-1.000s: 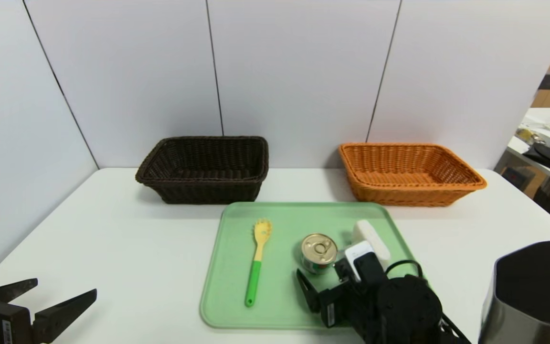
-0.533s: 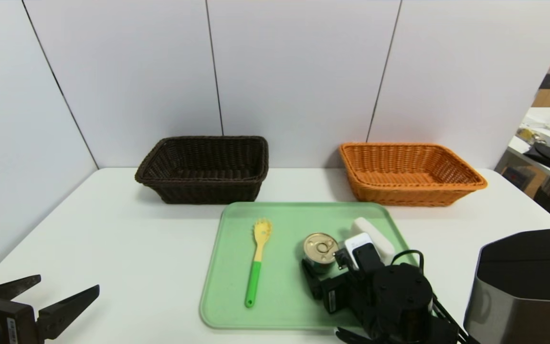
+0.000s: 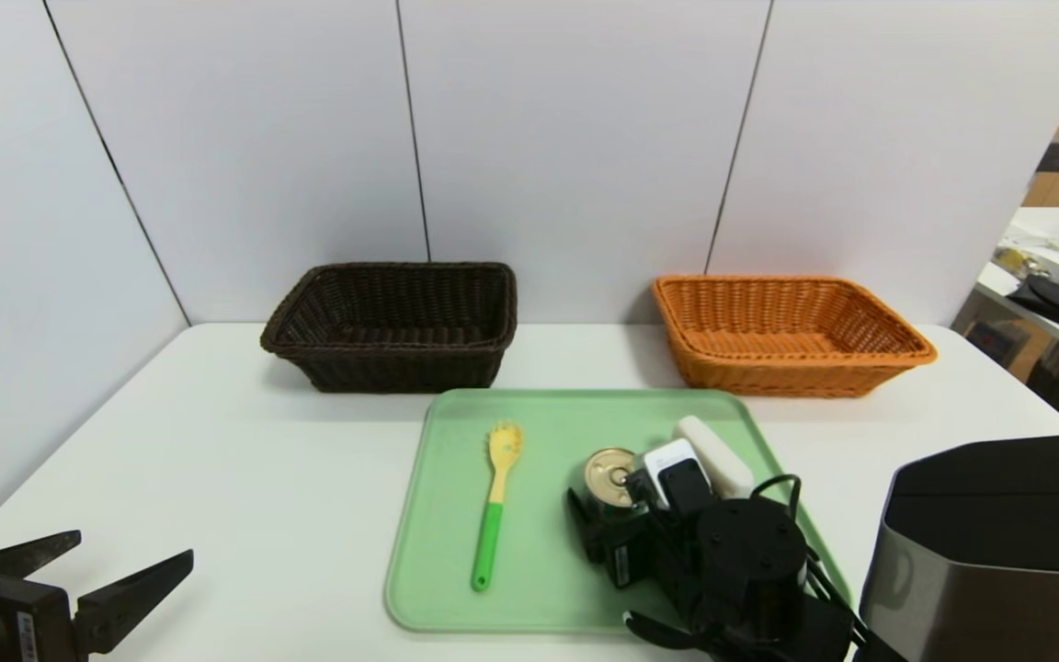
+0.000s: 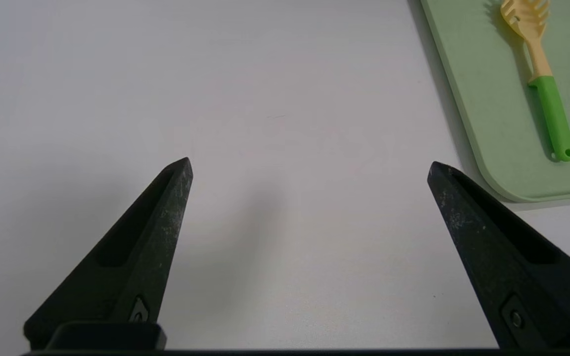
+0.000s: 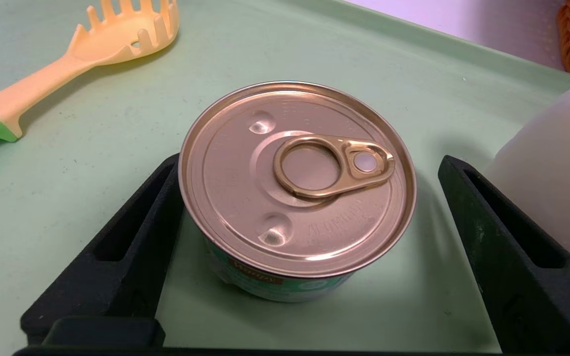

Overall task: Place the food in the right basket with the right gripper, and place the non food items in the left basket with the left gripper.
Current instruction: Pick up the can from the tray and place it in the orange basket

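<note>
Tin can [image 3: 605,475] half behind right gripper [image 3: 617,515]

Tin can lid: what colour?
Gold, with a gold pull-tab; the tin can shows best in the right wrist view.

White wall panels [image 3: 566,138] back a white table [image 3: 244,460].

white block [image 5: 552,163] crowding one finger [image 5: 507,247]
</note>
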Motion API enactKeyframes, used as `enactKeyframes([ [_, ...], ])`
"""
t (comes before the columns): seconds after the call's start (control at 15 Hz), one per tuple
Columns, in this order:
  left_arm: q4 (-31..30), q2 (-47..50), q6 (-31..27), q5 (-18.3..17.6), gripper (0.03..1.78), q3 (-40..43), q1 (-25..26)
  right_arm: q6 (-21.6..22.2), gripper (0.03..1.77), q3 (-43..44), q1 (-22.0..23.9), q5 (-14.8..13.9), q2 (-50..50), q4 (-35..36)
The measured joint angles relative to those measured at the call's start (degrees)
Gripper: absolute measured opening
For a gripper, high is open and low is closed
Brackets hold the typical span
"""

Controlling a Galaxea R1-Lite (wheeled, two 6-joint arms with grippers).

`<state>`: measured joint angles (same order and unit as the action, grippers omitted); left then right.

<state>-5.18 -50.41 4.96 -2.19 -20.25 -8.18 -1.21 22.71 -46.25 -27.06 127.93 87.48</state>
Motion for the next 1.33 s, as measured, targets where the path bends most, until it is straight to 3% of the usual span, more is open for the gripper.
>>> enactKeyframes([
  [0.27, 0.0, -0.3, 0.0, 0.0, 1.69, 0.2, 0.0, -0.1, 1.05, 0.0, 0.3, 0.0, 0.1, -0.1],
  [0.67, 0.0, -0.3, 0.0, 0.0, 1.69, 0.5, 0.0, -0.8, 1.0, -0.4, 0.3, -0.2, -0.9, -0.7],
  [1.33, -0.1, -0.4, 0.0, 0.0, 1.69, 0.9, 0.0, -7.1, 1.0, 0.5, -1.4, -0.8, -8.6, -0.8],
])
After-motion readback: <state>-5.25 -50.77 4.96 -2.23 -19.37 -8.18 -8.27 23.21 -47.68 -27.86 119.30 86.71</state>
